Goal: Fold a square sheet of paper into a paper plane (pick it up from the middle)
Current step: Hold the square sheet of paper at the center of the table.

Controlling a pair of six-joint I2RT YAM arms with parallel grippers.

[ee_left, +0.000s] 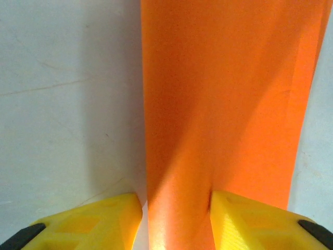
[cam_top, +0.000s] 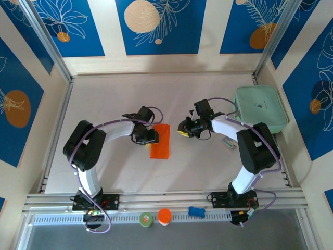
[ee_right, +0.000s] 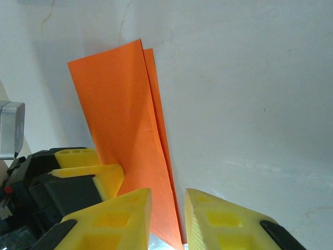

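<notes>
At the middle of the counter (cam_top: 208, 172), we see the square sheet of paper (cam_top: 161, 145) lying flat, folded in half into a long orange strip. Its long axis runs from the near edge toward the far wall, with the far end leaning slightly right. The left claw (cam_top: 154, 136) sits at the strip's left edge, about midway along. From its wrist, the yellow fingers (ee_left: 99, 221) stand spread and the strip runs away between them, one finger over bare counter and the other over paper. The right claw (cam_top: 182, 128) is just right of the strip's far end, jaws narrowly parted. We cannot tell whether it touches the paper. A mint-green case (cam_top: 260, 108) sits far right.
</notes>
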